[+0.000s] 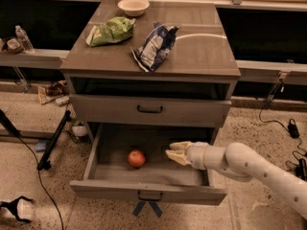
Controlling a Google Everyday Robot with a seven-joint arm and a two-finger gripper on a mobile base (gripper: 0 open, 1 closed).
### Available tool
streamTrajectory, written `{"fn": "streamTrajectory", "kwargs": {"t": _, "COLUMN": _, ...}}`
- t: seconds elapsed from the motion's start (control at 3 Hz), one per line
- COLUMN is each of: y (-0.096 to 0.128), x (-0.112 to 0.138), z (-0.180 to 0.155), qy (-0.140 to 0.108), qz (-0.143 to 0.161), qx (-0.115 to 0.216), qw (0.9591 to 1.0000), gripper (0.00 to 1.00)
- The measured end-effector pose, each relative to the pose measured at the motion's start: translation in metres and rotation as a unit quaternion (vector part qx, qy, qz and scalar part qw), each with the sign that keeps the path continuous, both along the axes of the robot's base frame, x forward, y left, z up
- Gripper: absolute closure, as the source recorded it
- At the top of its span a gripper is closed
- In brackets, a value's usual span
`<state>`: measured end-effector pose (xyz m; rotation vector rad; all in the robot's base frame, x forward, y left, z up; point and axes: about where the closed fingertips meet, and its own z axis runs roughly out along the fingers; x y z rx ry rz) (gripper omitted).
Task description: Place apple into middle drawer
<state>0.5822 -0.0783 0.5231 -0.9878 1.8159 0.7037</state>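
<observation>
The apple is small, round and orange-red. It lies on the floor of the middle drawer, which is pulled wide open, the lower of the two handled drawers. My gripper is inside the drawer, to the right of the apple and apart from it. Its cream fingers are open and hold nothing. My white arm reaches in from the lower right.
The closed drawer front sits directly above. On the cabinet top lie a green bag, a blue-white bag and a cream bowl. A black stand and a cable lie on the floor at left.
</observation>
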Motion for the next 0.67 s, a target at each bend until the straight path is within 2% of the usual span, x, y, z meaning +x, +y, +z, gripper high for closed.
{"fn": "streamTrajectory", "kwargs": {"t": 0.33, "y": -0.040, "x": -0.035, "z": 0.062, "qy": 0.005, "qz": -0.045, "qx": 0.004, "qw": 0.9990, "gripper": 0.87}}
{"fn": "streamTrajectory", "kwargs": {"t": 0.67, "y": -0.057, "x": -0.040, "z": 0.073, "qy": -0.001, "qz": -0.061, "qx": -0.002, "qw": 0.9981, "gripper": 0.89}}
